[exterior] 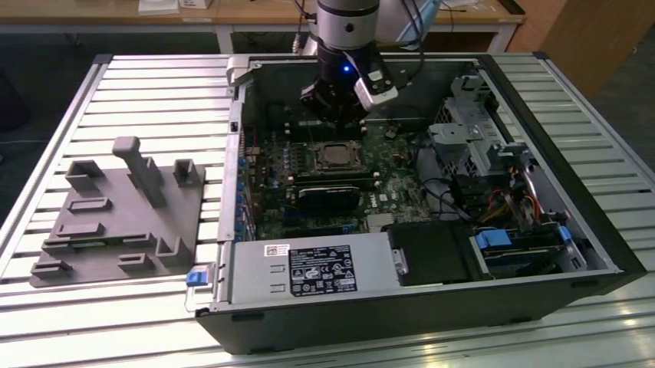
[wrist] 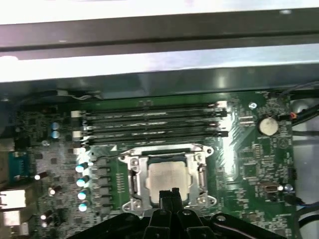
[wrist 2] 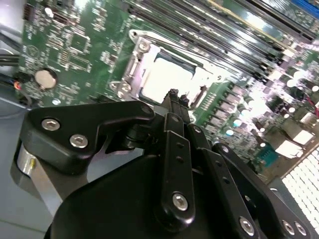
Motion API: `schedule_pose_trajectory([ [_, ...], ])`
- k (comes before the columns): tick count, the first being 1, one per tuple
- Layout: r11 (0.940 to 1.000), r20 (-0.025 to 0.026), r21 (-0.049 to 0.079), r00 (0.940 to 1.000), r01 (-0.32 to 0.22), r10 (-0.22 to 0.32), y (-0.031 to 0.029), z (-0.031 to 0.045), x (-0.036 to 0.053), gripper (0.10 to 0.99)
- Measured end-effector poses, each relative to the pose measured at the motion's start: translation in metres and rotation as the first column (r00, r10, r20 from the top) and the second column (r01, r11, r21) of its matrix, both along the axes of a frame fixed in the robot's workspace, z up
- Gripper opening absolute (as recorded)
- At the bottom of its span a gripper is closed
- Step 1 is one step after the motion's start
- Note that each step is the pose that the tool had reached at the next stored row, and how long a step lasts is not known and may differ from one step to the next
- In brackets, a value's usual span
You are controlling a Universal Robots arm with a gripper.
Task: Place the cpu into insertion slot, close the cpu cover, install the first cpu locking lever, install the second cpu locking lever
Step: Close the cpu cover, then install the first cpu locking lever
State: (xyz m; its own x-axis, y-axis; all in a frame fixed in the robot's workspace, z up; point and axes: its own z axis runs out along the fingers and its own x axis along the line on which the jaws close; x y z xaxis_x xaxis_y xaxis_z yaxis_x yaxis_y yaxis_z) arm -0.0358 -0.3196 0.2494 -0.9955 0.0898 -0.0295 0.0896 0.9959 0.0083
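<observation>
Cpu lies flat, silvery top up, framed by the cpu cover, jaws pressed together nearby.

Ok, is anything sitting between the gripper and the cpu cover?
Nothing visible does. In the first wrist view the gripper hangs right at the rim of the cpu cover, which lies flat around the cpu.

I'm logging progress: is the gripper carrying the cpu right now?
No, in the first wrist view the cpu lies flat, framed by the cpu cover, not in the gripper.
</observation>
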Motion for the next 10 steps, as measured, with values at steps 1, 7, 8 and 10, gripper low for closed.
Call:
schedule_pose_trajectory([
  [1, 1.0000, -0.0002, 0.000, 1.0000, 0.000, 0.000, 0.0000, 0.0000, 0.0005, 0.106],
  [7, 1.0000, -0.0003, 0.000, 1.0000, 0.000, 0.000, 0.0000, 0.0000, 0.0006, 0.106],
  [8, 1.0000, -0.0002, 0.000, 1.0000, 0.000, 0.000, 0.0000, 0.0000, 0.0006, 0.106],
  [10, 1.0000, -0.0002, 0.000, 1.0000, 0.000, 0.000, 0.0000, 0.0000, 0.0006, 0.106],
])
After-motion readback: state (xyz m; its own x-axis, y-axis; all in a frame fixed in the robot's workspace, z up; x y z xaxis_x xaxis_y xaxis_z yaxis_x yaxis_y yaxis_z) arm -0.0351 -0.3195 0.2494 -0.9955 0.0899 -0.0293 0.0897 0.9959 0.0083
